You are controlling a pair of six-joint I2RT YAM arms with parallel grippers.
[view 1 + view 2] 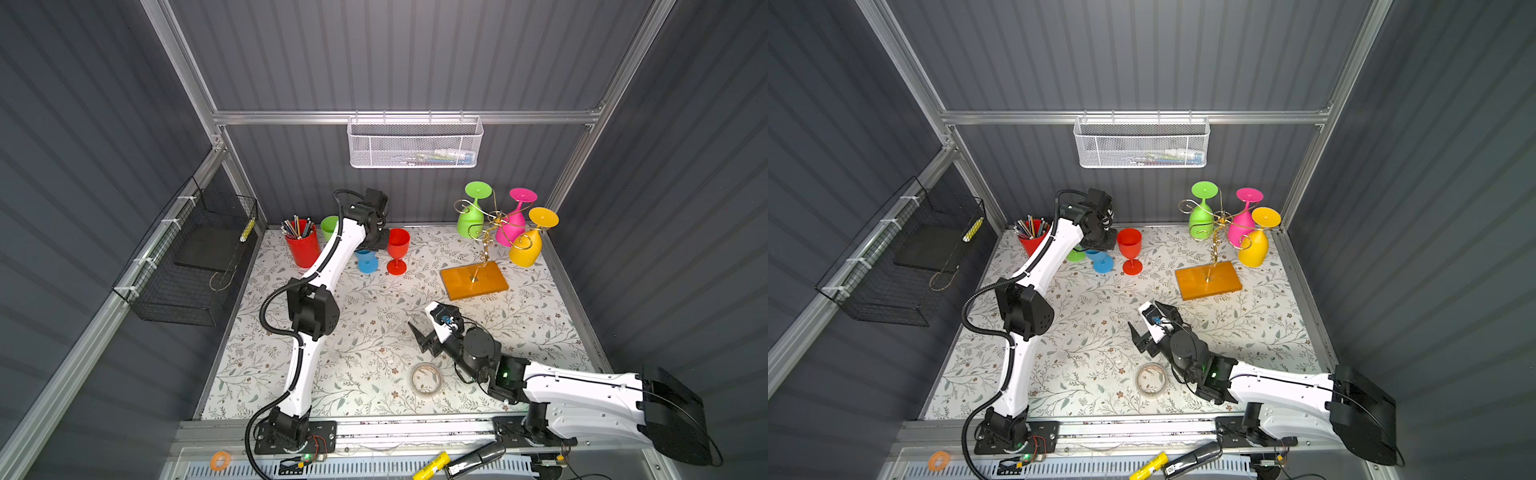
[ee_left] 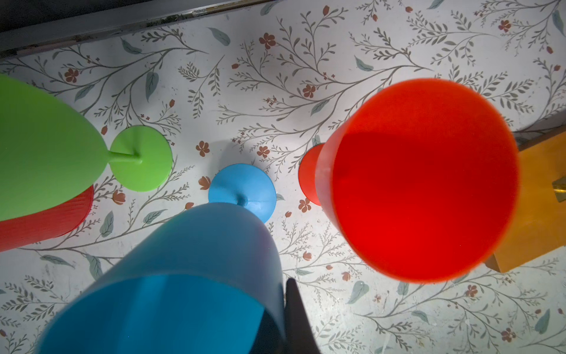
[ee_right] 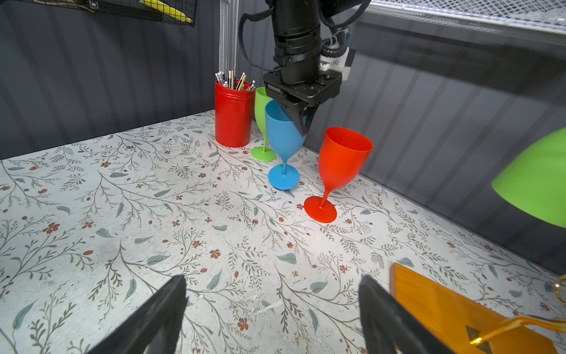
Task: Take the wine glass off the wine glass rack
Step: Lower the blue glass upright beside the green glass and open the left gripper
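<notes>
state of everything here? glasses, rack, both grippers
left gripper, shut on blue glass rim
blue glass, tilted, gripped at rim
red glass, upright on table, free
standing green glass, upright beside pencil cup
wine glass rack, holds hanging green glass, pink glass, yellow glass upside down
right gripper, open, empty

Left arm and right arm show white shells with black joints; left claw and right claw are black.
</notes>
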